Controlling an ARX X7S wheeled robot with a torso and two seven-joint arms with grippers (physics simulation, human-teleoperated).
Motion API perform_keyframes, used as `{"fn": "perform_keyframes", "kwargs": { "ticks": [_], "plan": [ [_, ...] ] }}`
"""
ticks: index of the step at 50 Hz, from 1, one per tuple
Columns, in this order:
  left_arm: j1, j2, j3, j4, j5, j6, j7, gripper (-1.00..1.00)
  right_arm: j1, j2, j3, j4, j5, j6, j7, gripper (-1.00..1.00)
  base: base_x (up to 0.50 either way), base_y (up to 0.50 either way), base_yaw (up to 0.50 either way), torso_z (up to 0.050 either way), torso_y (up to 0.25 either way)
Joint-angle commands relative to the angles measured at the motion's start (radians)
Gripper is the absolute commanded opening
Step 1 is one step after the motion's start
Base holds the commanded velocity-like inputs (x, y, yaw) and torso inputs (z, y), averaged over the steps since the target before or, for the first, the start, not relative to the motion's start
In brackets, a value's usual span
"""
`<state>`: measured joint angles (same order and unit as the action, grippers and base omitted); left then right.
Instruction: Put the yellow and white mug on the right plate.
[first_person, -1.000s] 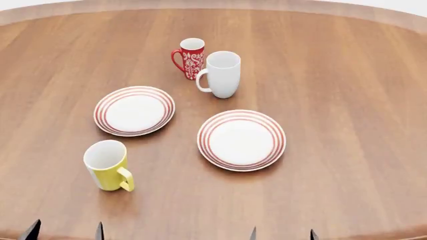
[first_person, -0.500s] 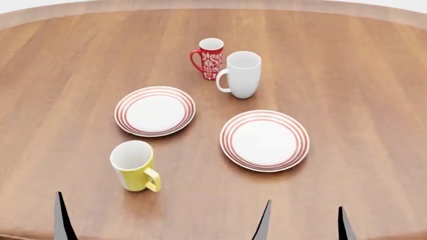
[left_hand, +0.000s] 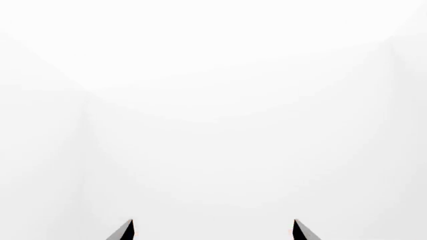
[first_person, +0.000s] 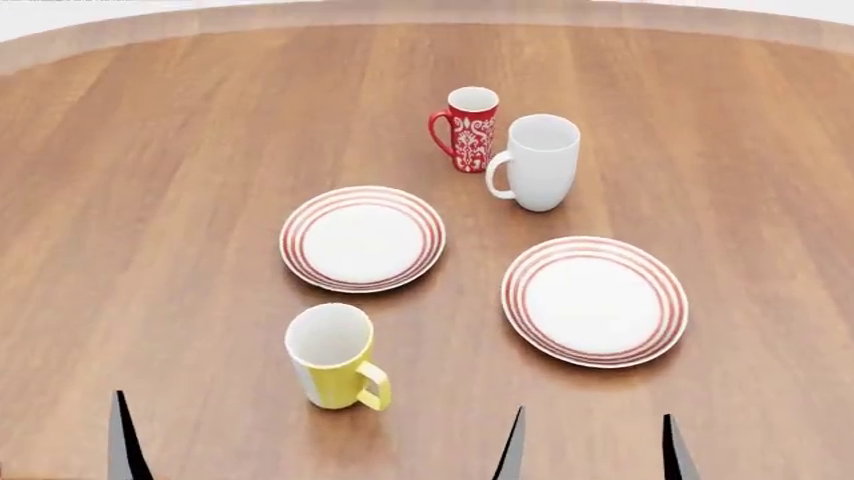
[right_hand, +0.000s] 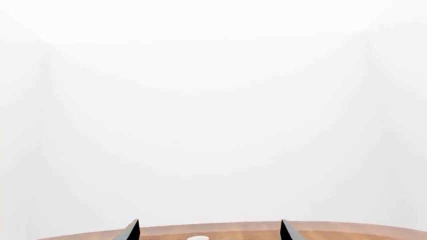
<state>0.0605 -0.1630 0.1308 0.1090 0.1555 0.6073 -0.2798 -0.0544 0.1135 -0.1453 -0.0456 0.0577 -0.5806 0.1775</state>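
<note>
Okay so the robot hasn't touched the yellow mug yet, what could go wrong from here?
1. The yellow and white mug stands close to the left plate, which looks identical to the right plate, so it may land on the wrong one.
2. Its handle points to the right and partly toward the robot; a careless grasp might tip it.
3. The white mug and red patterned mug stand just behind the right plate, so overshooting could knock them.

no legible text, labels or numbers

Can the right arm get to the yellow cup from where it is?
Probably yes. The yellow and white mug stands alone on the table, nothing between it and the right pincer, which is open and empty.
</note>
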Motion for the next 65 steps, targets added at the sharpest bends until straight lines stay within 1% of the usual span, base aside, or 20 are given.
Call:
{"fn": "perform_keyframes", "kwargs": {
  "ticks": [1,31,32,33,34,35,36,37,38,39,41,42,43,44,45,48,50,56,61,65],
  "plan": [
    [-0.001,-0.008,0.013,-0.005,-0.002,0.002,-0.007,1.00,-0.001,0.014,-0.016,-0.010,0.003,0.013,0.011,1.00,0.50,0.00,0.00,0.000,0.000],
    [0.001,-0.025,0.037,-0.015,0.006,0.008,-0.032,1.00,0.007,0.036,-0.042,0.005,0.011,0.035,0.040,1.00,0.49,0.00,0.00,0.000,0.000],
    [0.001,-0.025,0.038,-0.015,0.007,0.008,-0.033,1.00,0.017,0.039,-0.042,-0.003,0.021,0.110,0.043,1.00,0.00,0.00,0.00,0.000,0.000],
    [0.001,-0.026,0.039,-0.015,0.006,0.007,-0.034,1.00,0.025,0.047,-0.047,-0.018,0.073,0.174,0.026,1.00,0.00,0.00,0.00,0.000,0.000],
    [0.001,-0.026,0.040,-0.014,0.005,0.008,-0.034,1.00,0.029,0.053,-0.050,-0.027,0.095,0.209,0.020,1.00,0.00,0.00,0.00,0.000,0.000],
    [0.001,-0.026,0.041,-0.016,0.003,0.006,-0.034,1.00,0.053,0.066,-0.049,-0.053,0.125,0.344,0.029,1.00,0.00,0.00,0.00,0.000,0.000],
    [0.001,-0.027,0.042,-0.016,0.001,0.005,-0.034,1.00,0.061,0.073,-0.054,-0.061,0.126,0.384,0.030,1.00,0.00,0.00,0.00,0.000,0.000],
    [0.002,-0.027,0.045,-0.016,-0.001,0.006,-0.033,1.00,0.084,0.094,-0.065,-0.088,0.159,0.511,0.018,1.00,0.00,0.00,0.00,0.000,0.000],
    [0.002,-0.027,0.045,-0.016,-0.001,0.006,-0.033,1.00,0.092,0.104,-0.074,-0.099,0.142,0.554,0.027,1.00,0.00,0.00,0.00,0.000,0.000],
    [0.002,-0.027,0.049,-0.020,-0.004,0.007,-0.032,1.00,0.112,0.131,-0.094,-0.132,0.184,0.661,-0.010,1.00,0.00,0.00,0.00,0.000,0.000],
    [0.002,-0.028,0.051,-0.023,-0.007,0.007,-0.033,1.00,0.127,0.149,-0.115,-0.155,0.167,0.723,-0.008,1.00,0.00,0.00,0.00,0.000,0.000],
    [0.002,-0.029,0.052,-0.024,-0.009,0.006,-0.033,1.00,0.146,0.179,-0.161,-0.171,0.137,0.797,-0.031,1.00,0.00,0.00,0.00,0.000,0.000],
    [0.002,-0.029,0.053,-0.024,-0.010,0.006,-0.033,1.00,0.152,0.183,-0.166,-0.180,0.147,0.827,-0.038,1.00,0.00,0.00,0.00,0.000,0.000],
    [0.002,-0.030,0.053,-0.023,-0.012,0.006,-0.034,1.00,0.164,0.195,-0.169,-0.207,0.219,0.917,-0.085,1.00,0.00,0.00,0.00,0.000,0.000],
    [0.002,-0.031,0.054,-0.022,-0.012,0.006,-0.034,1.00,0.170,0.192,-0.157,-0.219,0.247,0.957,-0.082,1.00,0.00,0.00,0.00,0.000,0.000],
    [0.001,-0.032,0.056,-0.023,-0.014,0.007,-0.036,1.00,0.211,0.210,-0.194,-0.209,0.202,0.996,-0.077,1.00,0.00,0.00,0.00,0.000,0.000],
    [0.001,-0.033,0.057,-0.025,-0.015,0.007,-0.038,1.00,0.236,0.224,-0.208,-0.222,0.228,1.062,-0.107,1.00,0.00,0.00,0.00,0.000,0.000],
    [0.000,-0.037,0.063,-0.031,-0.012,0.011,-0.042,1.00,0.265,0.266,-0.280,-0.219,0.208,1.062,-0.187,1.00,0.00,0.00,0.00,0.000,0.000],
    [-0.001,-0.038,0.070,-0.040,-0.008,0.012,-0.043,1.00,0.286,0.296,-0.313,-0.244,0.254,1.127,-0.265,1.00,0.00,0.00,0.00,0.000,0.000],
    [0.001,-0.039,0.074,-0.042,-0.004,0.013,-0.046,1.00,0.307,0.308,-0.329,-0.251,0.262,1.153,-0.291,1.00,0.00,0.00,0.00,0.000,0.000]
  ]
}}
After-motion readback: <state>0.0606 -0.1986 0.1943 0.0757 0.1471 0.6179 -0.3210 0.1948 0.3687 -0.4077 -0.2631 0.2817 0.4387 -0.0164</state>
